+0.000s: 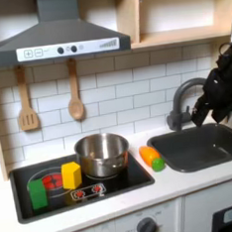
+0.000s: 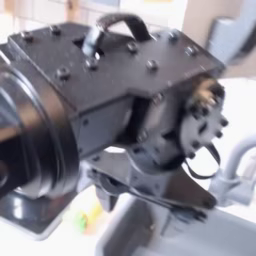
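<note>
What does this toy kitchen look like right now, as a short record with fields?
setting: toy kitchen counter with tiled wall
end effector: at the first exterior view's right, above the sink, beside the faucet; open
stove: silver pot, yellow block, green block
counter: orange and green item between pot and sink
wall: wooden spatula, wooden spoon
above: range hood
second exterior view: arm body close up, blurred

Pot (image 1: pixel 101 153) on stove (image 1: pixel 56 198), sink (image 1: pixel 205 145) seemingly right.
</note>
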Controlling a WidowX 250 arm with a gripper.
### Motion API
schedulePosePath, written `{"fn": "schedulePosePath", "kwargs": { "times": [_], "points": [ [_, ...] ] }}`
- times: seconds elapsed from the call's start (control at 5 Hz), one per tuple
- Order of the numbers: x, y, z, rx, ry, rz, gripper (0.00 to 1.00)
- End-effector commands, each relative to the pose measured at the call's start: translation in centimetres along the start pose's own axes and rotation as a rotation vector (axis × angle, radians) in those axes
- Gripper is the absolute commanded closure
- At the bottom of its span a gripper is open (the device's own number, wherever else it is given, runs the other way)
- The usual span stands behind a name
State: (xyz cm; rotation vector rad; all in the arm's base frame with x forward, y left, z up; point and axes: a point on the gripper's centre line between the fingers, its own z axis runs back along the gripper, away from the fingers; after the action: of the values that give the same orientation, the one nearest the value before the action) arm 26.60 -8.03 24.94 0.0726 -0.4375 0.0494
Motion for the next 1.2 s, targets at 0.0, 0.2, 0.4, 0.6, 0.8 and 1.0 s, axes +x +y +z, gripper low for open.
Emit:
{"fn": "schedulePosePath", "kwargs": {
  "times": [0.0,0.2,0.4,0.6,0.8,1.0],
  "points": [
    [1.5,0.7,-0.4,0.020,0.009,0.066,0.00],
    [2.5,1.8,-1.0,0.045,0.024,0.111,0.00],
    [4.3,3.8,-2.0,0.081,0.043,0.186,0.00],
    [5.8,6.1,-3.1,0.125,0.063,0.256,0.00],
    [7.1,7.9,-5.5,0.160,0.120,0.334,0.00],
    [7.5,7.4,-6.3,0.154,0.134,0.313,0.00]
  ]
}}
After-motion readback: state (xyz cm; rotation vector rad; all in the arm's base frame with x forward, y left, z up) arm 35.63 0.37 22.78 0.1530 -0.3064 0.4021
